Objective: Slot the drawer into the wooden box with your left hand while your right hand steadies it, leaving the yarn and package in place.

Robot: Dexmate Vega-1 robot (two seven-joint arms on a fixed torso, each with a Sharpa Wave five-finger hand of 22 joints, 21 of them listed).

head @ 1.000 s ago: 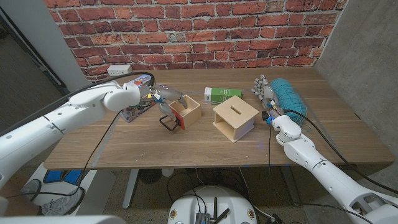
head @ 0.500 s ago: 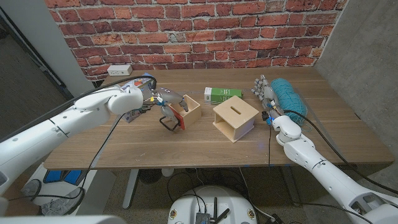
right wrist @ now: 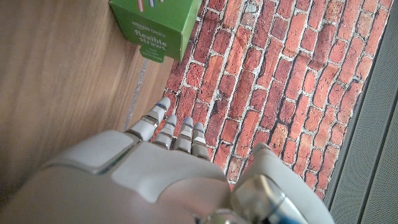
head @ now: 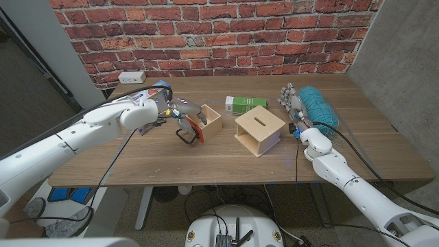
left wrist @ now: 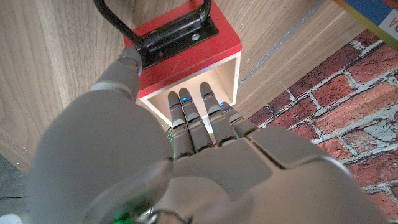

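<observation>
The head view looks down from high over the table toward the brick wall, taking in both arms. The left wrist view looks closely along its hand at the drawer, shared with the head view; the right wrist view faces the green box and wall

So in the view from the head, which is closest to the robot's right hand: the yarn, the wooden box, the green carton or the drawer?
1. Yarn, teal, right beside the right hand.
2. Wooden box, toward the table's middle; green carton, behind the box. Too close to call.
3. Drawer, red-fronted, farthest, at the left hand.
</observation>
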